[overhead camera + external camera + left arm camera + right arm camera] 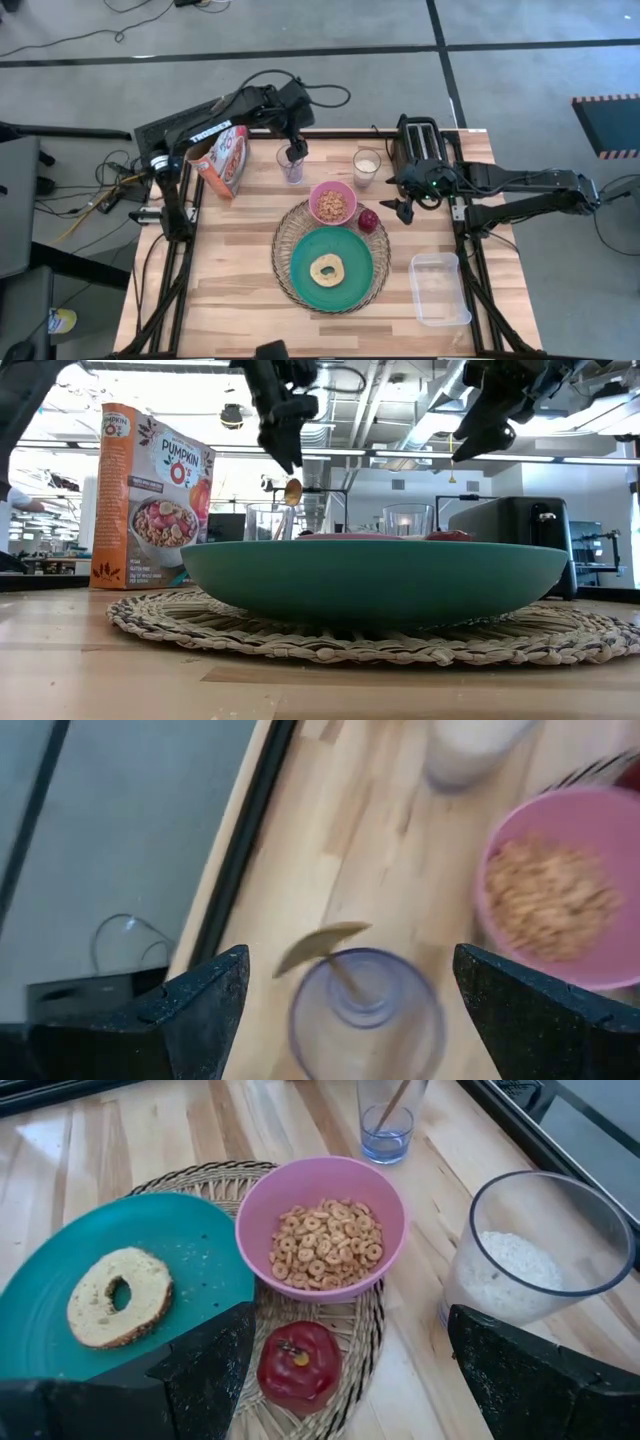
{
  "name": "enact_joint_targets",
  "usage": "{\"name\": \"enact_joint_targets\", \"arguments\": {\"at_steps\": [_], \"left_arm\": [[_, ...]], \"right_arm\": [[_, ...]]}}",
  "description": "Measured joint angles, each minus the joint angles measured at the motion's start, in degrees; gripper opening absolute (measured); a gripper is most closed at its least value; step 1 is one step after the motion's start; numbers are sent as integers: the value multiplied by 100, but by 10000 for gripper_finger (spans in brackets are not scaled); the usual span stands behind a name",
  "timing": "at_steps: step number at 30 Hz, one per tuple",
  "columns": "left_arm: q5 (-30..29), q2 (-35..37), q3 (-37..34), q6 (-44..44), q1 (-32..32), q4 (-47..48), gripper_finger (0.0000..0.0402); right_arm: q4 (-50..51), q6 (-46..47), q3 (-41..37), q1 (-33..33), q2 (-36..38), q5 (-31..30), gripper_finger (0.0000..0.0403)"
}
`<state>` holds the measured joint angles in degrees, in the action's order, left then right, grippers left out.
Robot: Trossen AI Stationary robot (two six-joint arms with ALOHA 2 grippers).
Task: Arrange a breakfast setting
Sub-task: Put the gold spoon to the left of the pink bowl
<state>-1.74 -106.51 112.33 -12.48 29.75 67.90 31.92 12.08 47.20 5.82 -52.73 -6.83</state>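
We read "PUMPKIN O's" on the orange cereal box, which stands upright at the left of the low view and at the upper left of the table in the high view; smaller print on the box is too fine to read. The only other writing that can be made out is "TROSSEN" on the left arm.

Near the middle of the table we see the round wire charger, woven and tan. The round teal plate lies on it toward its lower side in the high view, and the tan bagel lies flat on the plate with its hole facing up. The pink bowl, filled with cereal rings, sits on the charger's upper edge, touching the plate's rim. The dark red fruit rests just right of the bowl on the charger's edge, stem end up in the right wrist view.

The small spoon stands in a clear glass above and left of the bowl. Its long axis is tilted, handle down in the glass, bowl end rising above the rim.

The left gripper hangs over that glass, its fingers spread wide to either side and holding nothing. The right gripper hovers right of the fruit, likewise spread and empty. A cup of white powder stands between the glass and the black toaster. A clear plastic tub sits at the lower right.
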Motion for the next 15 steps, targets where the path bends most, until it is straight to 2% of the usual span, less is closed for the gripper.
{"name": "enact_joint_targets", "arguments": {"at_steps": [5, 15], "left_arm": [[232, -158, -4, -410, 33, 94, 336], [231, -444, -8, -880, 177, -88, 336]], "right_arm": [[79, 26, 0, 0, 0, -4, 360], [90, 108, 0, -4, 0, -37, 360]]}}
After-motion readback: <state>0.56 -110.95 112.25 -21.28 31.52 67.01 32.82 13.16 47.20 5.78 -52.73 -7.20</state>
